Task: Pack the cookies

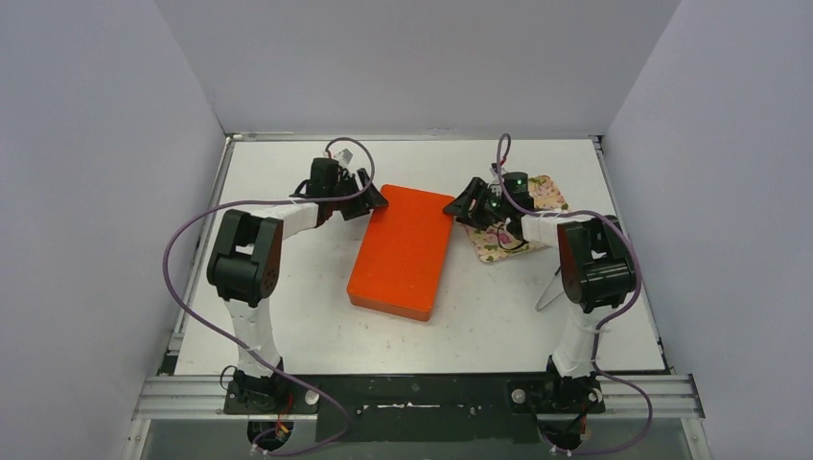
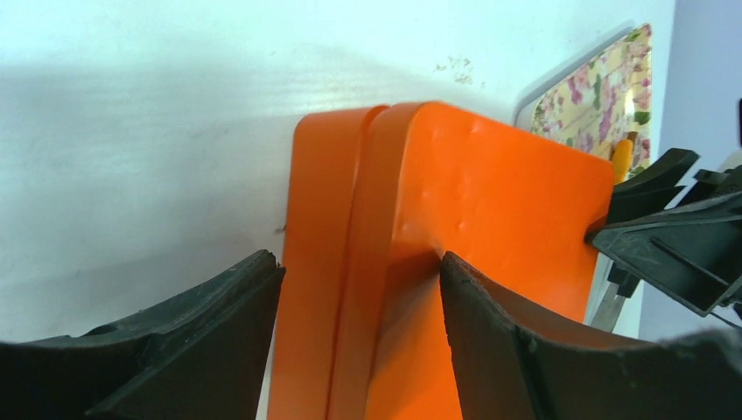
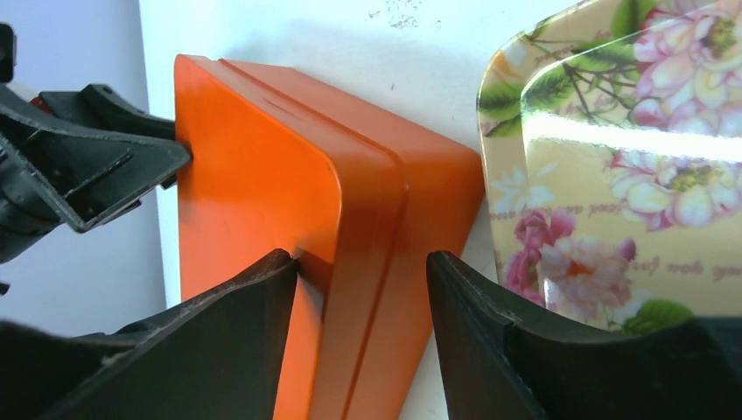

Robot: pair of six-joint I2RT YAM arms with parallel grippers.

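Left claw [image 2: 359,262]: jaws part open, astride the far-left corner of the box [image 1: 403,249]. One finger rests on the lid [image 2: 490,201], not clamped. Right claw [image 3: 360,258]: likewise part open, astride the far-right corner. Box is orange, lid on, flat on the surface [image 1: 288,316]. Floral tray [image 3: 612,175] lies just right of the box. Cookies: cannot tell where they lie. Orange-yellow sliver [image 2: 622,157] at the tray edge beyond the box; cookie or not, cannot tell.
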